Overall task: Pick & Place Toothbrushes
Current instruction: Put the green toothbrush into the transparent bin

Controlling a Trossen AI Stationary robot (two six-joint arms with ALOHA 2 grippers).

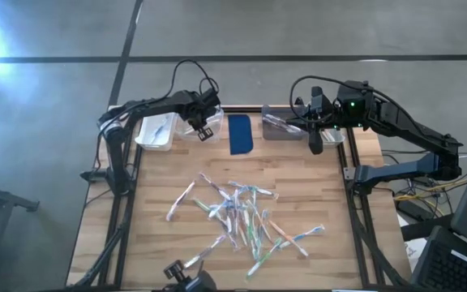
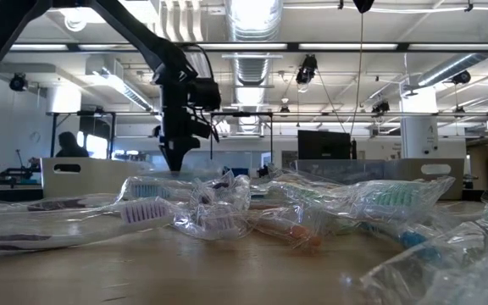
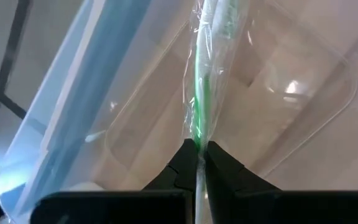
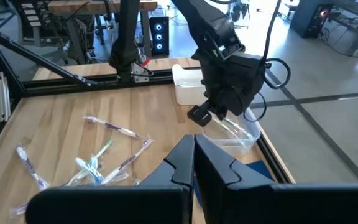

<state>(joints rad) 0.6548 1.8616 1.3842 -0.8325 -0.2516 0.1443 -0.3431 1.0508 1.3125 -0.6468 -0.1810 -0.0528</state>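
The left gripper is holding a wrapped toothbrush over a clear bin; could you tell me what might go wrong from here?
1. The left gripper pinches only the toothbrush wrapper's end, so it could slip out early.
2. The toothbrush hangs near the clear bin wall and might catch the rim or fall outside.
3. The pile on the table is tangled, so later picks may drag neighbours.

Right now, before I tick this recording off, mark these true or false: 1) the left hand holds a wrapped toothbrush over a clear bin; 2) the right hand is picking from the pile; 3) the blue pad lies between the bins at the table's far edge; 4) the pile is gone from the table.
1) True: the left hand pinches a green wrapped toothbrush above the clear bin.
2) False: the right hand is shut on nothing, near the grey bin, away from the pile.
3) True: the blue pad sits between them.
4) False: many toothbrushes lie mid-table.
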